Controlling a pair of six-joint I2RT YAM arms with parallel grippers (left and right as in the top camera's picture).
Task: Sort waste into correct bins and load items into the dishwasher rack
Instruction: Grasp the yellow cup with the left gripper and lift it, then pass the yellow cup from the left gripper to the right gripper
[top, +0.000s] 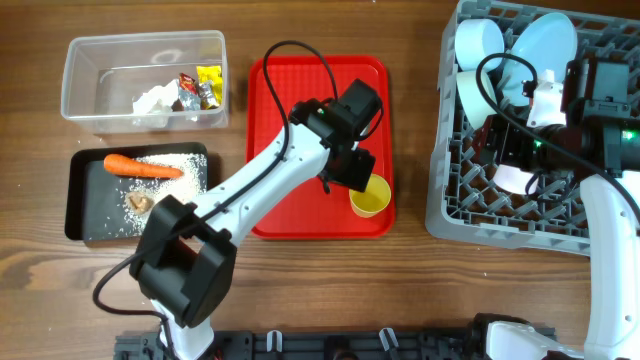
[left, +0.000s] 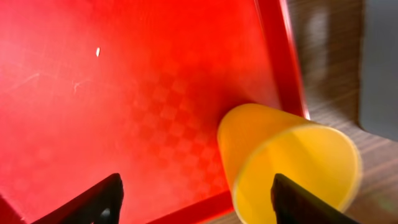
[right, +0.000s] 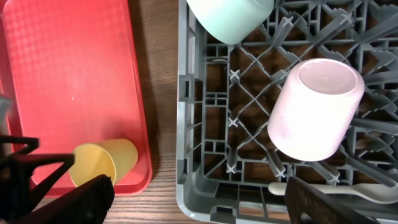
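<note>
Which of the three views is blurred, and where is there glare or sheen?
Left wrist: the yellow cup and the wooden table beyond the red tray look soft and smeared; the tray shows a pale sheen. Right wrist: sharp, with a soft highlight on the pink cup. Overhead: evenly lit, sharp, no strong glare.

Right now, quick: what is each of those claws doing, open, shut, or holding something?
Left gripper: open at the yellow cup, not gripping it.
Right gripper: open and empty, over the dishwasher rack.
</note>
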